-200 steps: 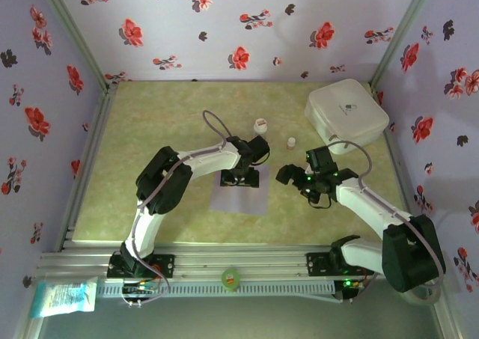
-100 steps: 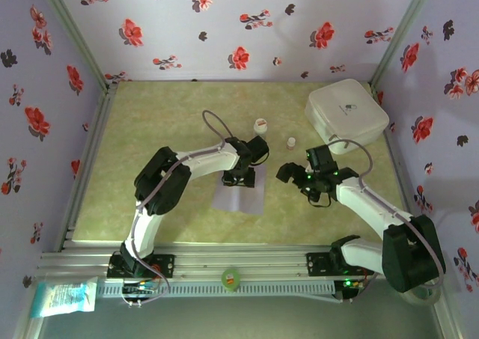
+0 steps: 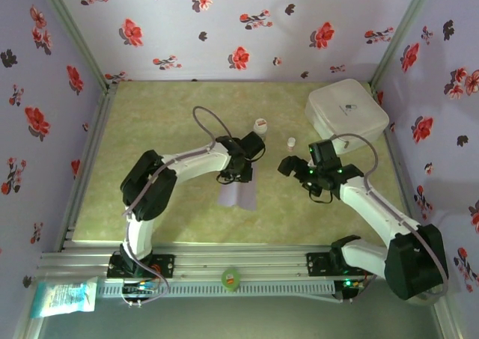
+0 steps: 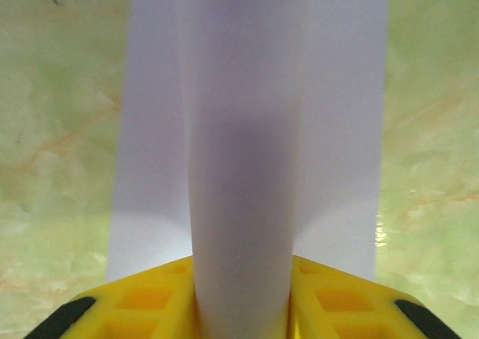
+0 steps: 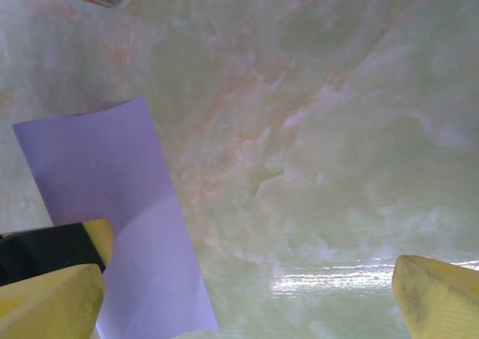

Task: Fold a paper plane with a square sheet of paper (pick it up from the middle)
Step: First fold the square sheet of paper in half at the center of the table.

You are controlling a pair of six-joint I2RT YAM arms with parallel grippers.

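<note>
Paper first, from above: the thin, pale lilac square sheet of paper (image 3: 238, 194) sits near the middle of the marbled green surface (image 3: 150, 129), drawn narrow because the left fingers (image 3: 238, 177) pinch its centre, as the task asks, while the right fingers (image 3: 287, 165) hang spread just beside it, likely ready to help crease. At the left wrist, the yellow left fingers (image 4: 142, 303) clamp a smooth rounded ridge of the sheet (image 4: 247, 129), its flaps sloping down to the glossy surface. At the right wrist, the right fingers (image 5: 438, 298) stand wide around nothing, the matte sheet (image 5: 112, 159) bent up beyond them.
</note>
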